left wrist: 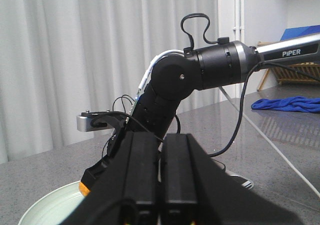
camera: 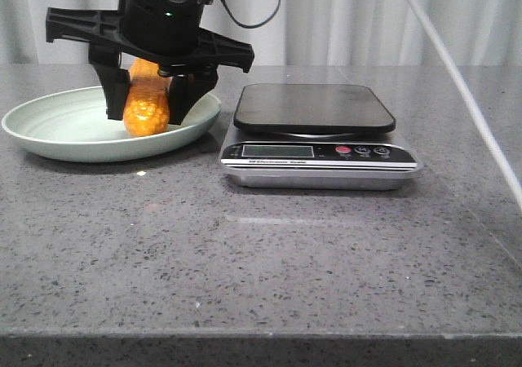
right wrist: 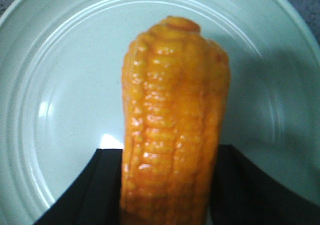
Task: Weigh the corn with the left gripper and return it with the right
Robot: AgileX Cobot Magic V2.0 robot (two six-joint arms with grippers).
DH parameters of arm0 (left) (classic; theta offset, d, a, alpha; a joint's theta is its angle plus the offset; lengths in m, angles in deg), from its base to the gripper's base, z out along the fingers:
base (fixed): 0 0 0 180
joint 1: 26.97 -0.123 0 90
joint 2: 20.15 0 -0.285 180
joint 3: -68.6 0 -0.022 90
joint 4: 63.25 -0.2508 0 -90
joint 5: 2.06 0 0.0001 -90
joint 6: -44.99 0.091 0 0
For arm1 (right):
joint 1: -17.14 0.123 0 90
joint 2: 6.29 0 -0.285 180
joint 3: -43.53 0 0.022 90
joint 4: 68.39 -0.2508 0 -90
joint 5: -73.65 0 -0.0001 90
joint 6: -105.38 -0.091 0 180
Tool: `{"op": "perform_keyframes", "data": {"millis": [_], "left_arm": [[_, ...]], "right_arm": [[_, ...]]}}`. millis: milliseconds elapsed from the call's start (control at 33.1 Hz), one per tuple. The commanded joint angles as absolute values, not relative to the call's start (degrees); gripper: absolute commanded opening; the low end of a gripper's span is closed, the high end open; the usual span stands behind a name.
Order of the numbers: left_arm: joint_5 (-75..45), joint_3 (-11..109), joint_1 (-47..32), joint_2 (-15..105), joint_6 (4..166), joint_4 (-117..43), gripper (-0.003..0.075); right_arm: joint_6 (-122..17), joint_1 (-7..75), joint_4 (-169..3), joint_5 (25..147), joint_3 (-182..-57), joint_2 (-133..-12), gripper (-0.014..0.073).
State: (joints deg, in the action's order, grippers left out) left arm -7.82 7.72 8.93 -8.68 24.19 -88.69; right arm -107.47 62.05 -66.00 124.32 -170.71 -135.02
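A grey speckled stone table (camera: 245, 261) is carrying everything, its polished top throwing back a faint sheen. Behind it a pale curtain (camera: 367, 16) is hanging in soft vertical folds.

The kitchen scale (camera: 314, 110) is sitting right of centre: a flat, dark, rounded-rectangle platform over a silvery metal base, with a blank grey display and small round buttons along its front face. Just beside it, to the left, a shallow round plate (camera: 49, 126) in pale mint green is lying on the table, smooth and glossy with faint concentric rings inside.

The right arm (left wrist: 200, 72), made of rounded black joints and a silver tube, is reaching across over the plate. Its right hand (camera: 149, 112), a wide black crossbar with two angled matte fingers (right wrist: 95, 190), is gripping the corn (camera: 145, 98) between them. The corn is a stubby orange cob, shiny like plastic, with bumpy rows of kernels and a rounded tapered end. It is hanging tilted over the plate's inner surface, lower end forward; whether it is touching the plate I cannot tell.

The left hand (left wrist: 161, 140) is closed on nothing, its two flat black fingers pressing side by side, pointing toward the plate.

A crumpled blue cloth (left wrist: 285, 104) is lying far back on the table.
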Motion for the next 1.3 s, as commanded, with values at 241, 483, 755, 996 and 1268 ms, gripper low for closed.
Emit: {"op": "perform_keyframes", "data": {"millis": [241,483,755,996,1268], "left_arm": [[-4.06,9.26,9.26,-8.03,24.22,-88.76,0.0127],[-4.28,9.26,9.26,-8.03,24.22,-88.76,0.0127],[-4.28,9.26,9.26,-8.03,24.22,-88.76,0.0127],[-4.28,9.26,9.26,-8.03,24.22,-88.76,0.0127],[-4.40,9.26,9.26,-8.03,24.22,-88.76,0.0127]], "right_arm": [[-105.21,60.26,-62.60,125.61,-172.42,-125.87,0.0596],[-90.80,50.82,-73.82,135.67,-172.24,-119.46,0.0596],[-77.70,42.20,-81.31,131.62,-160.19,-106.46,0.0596],[-61.96,40.95,-88.55,120.10,-134.33,-86.65,0.0596],[-60.54,40.95,-89.06,108.66,-113.59,-63.42,0.0596]]}}
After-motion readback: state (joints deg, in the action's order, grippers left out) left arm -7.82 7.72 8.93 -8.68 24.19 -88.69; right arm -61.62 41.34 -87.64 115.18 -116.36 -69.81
